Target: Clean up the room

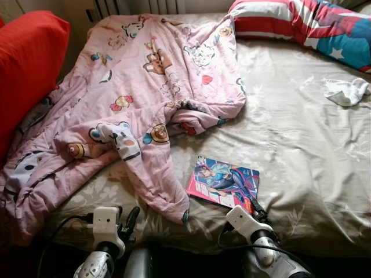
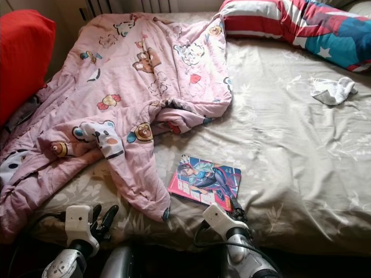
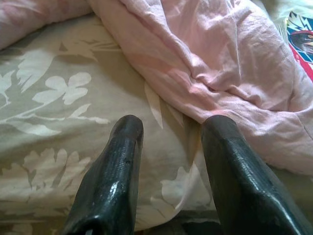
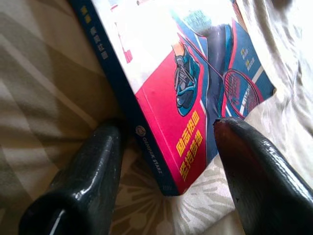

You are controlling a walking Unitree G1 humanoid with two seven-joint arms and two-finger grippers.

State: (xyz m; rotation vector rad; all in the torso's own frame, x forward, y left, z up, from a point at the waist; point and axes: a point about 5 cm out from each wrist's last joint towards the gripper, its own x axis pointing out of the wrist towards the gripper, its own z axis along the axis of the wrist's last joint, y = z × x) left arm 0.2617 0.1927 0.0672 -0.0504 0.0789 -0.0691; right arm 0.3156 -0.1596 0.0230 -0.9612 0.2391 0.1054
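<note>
I'm at the foot of the bed [image 1: 301, 174], head cam looking down on a beige leaf-print sheet.

Right gripper [image 4: 168, 161] is at the near corner of the book [image 1: 223, 182]. Fingers are spread, one on each side of that corner; wrist cam shows the spine and cover corner sitting in the gap. I can't confirm either finger [image 4: 254, 171] is touching it, so not pinching as far as I can see. The book lies flat on the sheet near the bed's near edge, cover up, blue and pink with a cartoon figure, just beside the trailing end of the blanket [image 1: 139, 98].

Left gripper [image 3: 168, 161] is low at the near edge of the bed, left of the book. Fingers spread, nothing between them. In its wrist cam the fingers [image 3: 112, 176] hover over bare sheet with the blanket's pink fold just ahead.

The blanket is pink with cartoon animal prints, crumpled, covering the left half of the bed from the head end down to a narrow tail that ends near the book.

Red pillow [image 1: 26, 69] at the far left edge, partly on the blanket. Striped pillow [image 1: 301, 23] in red, white and blue with a star, at the head end on the right. A small white cloth [image 1: 346, 91], bunched, lies on the sheet at the right, well apart from the book and just below the striped pillow.
</note>
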